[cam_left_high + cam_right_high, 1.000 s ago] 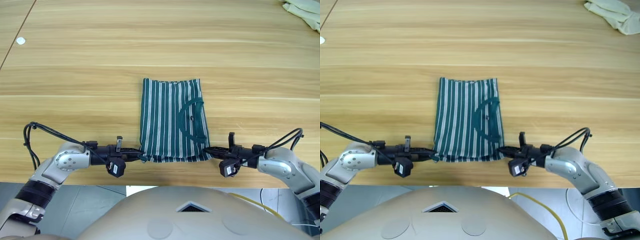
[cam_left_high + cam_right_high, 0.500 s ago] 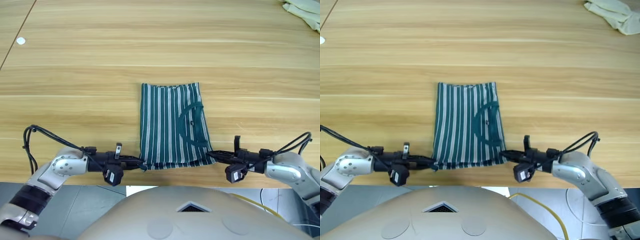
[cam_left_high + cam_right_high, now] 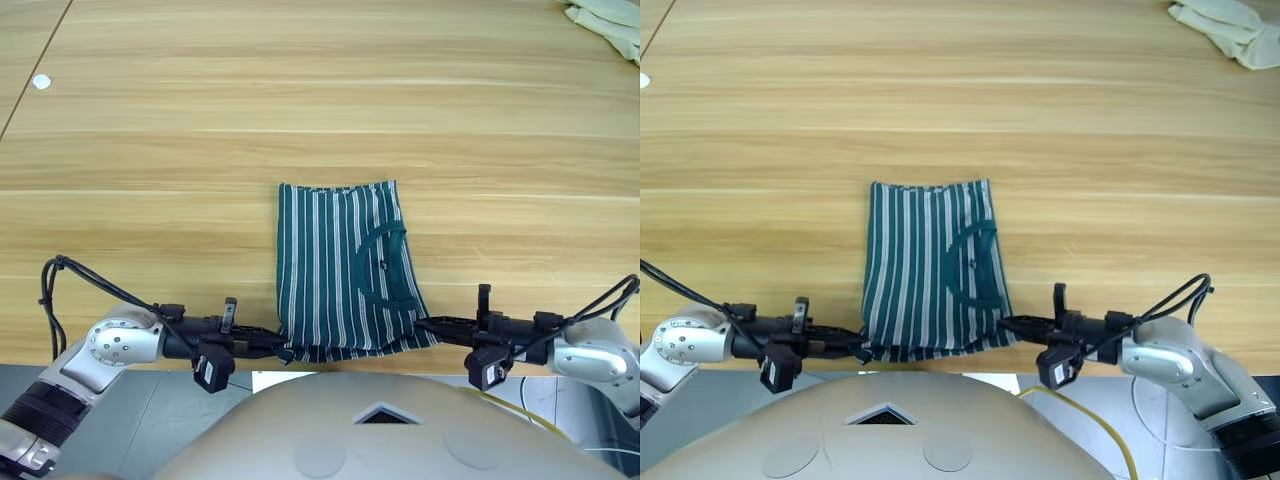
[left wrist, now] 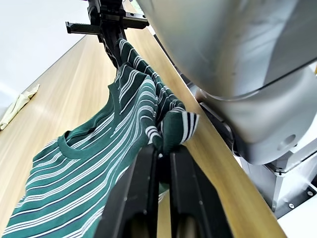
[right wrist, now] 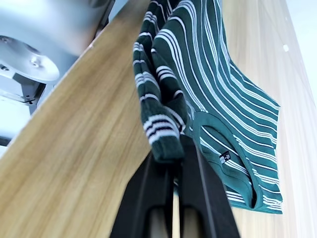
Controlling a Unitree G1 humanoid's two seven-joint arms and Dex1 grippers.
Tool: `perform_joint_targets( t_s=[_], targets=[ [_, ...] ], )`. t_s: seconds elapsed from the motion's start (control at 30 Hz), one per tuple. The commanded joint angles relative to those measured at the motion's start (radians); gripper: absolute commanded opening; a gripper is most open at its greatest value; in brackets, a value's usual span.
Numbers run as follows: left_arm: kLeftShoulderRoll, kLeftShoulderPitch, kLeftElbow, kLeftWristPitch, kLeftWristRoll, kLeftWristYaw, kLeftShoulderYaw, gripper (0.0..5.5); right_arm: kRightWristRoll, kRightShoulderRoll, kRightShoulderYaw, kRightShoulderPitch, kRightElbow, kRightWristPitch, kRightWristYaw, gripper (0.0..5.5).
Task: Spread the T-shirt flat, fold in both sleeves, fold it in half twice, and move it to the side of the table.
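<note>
- The left pincer [image 4: 161, 154] and the right pincer [image 5: 176, 159] are each clamped on a near corner of the folded dark-green, white-striped T-shirt [image 3: 335, 260]. It lies at the near edge of the light wooden bench [image 3: 300, 100].
- This looks like a halving fold: lift both corners level and together, with the hem taut.
- Count: two pincers, one T-shirt, one crumpled pale cloth [image 3: 605, 25], one small white dot [image 3: 41, 82].

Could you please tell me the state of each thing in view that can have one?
T-shirt: folded to a narrow rectangle, collar showing, both near corners pinched at the front edge of the table.
Left gripper: fingers shut on the T-shirt's near left corner.
Right gripper: fingers shut on the T-shirt's near right corner.
Pale cloth: crumpled, far right.
</note>
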Motion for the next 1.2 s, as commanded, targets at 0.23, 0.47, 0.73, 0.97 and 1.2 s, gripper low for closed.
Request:
perform_joint_targets(
  t_s=[0.23, 0.47, 0.73, 0.97, 1.2],
  targets=[
    [-0.184, -0.216, 0.188, 0.159, -0.161, 0.025, 0.091, 0.13, 0.049, 0.131, -0.024, -0.223, 0.043, 0.182, -0.034, 0.00],
    [-0.354, -0.381, 0.460, 0.281, -0.012, 0.112, 0.134, 0.13, -0.020, 0.251, 0.010, -0.371, 0.121, 0.303, -0.059, 0.00],
    [-0.456, -0.447, 0.559, 0.418, 0.021, 0.145, 0.173, 0.13, -0.158, 0.336, 0.063, -0.500, 0.264, 0.370, -0.108, 0.00],
    [-0.531, -0.484, 0.514, 0.584, -0.030, 0.165, 0.239, 0.13, -0.262, 0.404, 0.118, -0.615, 0.418, 0.397, -0.170, 0.00],
    [-0.575, -0.500, 0.542, 0.669, -0.018, 0.168, 0.270, 0.60, -0.269, 0.449, 0.151, -0.678, 0.510, 0.398, -0.191, 0.00]
  ],
)
